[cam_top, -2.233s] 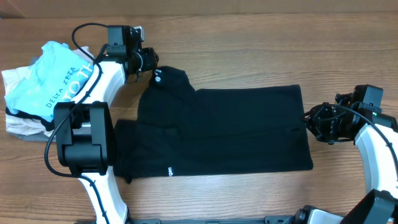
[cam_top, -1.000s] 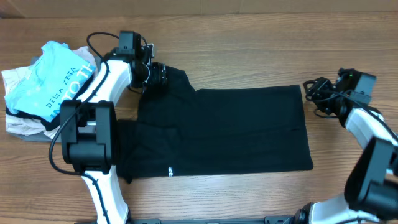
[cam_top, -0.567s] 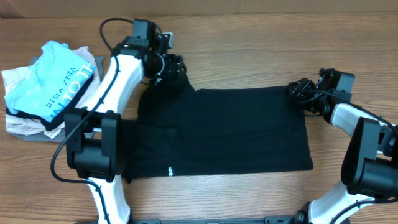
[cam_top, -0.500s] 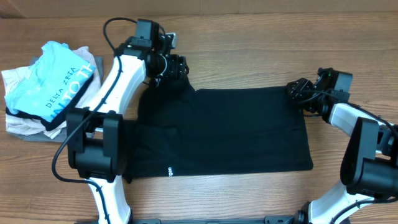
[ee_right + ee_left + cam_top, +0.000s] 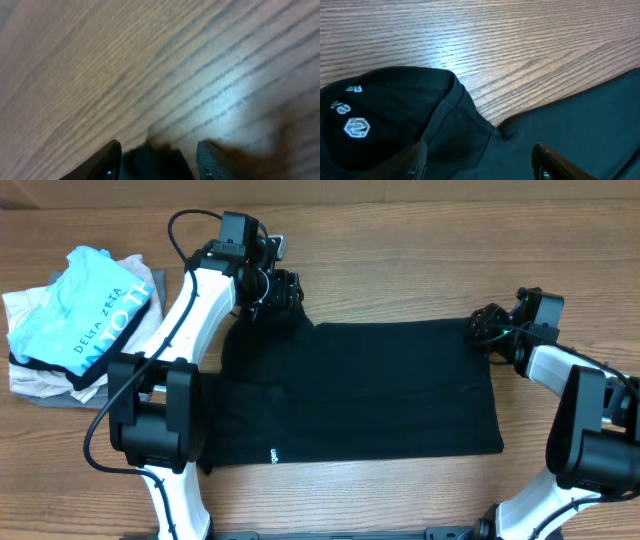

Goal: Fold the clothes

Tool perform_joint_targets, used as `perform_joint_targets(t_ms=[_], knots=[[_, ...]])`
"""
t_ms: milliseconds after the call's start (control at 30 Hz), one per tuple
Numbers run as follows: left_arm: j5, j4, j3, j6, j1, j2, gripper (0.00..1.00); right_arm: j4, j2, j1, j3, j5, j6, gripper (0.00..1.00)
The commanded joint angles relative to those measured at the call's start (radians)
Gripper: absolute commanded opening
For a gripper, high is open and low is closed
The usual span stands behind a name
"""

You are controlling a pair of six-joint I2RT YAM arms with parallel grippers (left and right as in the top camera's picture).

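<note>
A blurred wood-grain table fills the view from nine o'clock to three. At six o'clock the right gripper shows two dark fingertips set apart, with a dark edge of the clothes between them.

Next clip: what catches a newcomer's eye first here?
A large black shirt lies spread over the table's middle. The left gripper is at its collar, the right gripper at its far right corner. A light-blue shirt tops a pile at the left edge.
</note>
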Motion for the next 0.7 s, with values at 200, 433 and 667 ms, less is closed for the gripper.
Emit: perform_joint_targets(t_ms=[200, 433, 667], knots=[[-0.008, -0.011, 0.01, 0.02, -0.001, -0.021, 0.71, 0.026, 0.075, 0.019, 0.016, -0.024, 0.038, 0.33], [-0.008, -0.009, 0.01, 0.02, -0.001, -0.021, 0.72, -0.017, 0.036, 0.005, 0.016, -0.032, 0.036, 0.06], [-0.008, 0.008, 0.01, 0.024, -0.002, -0.02, 0.73, -0.097, -0.116, -0.012, 0.016, -0.089, 0.006, 0.04]])
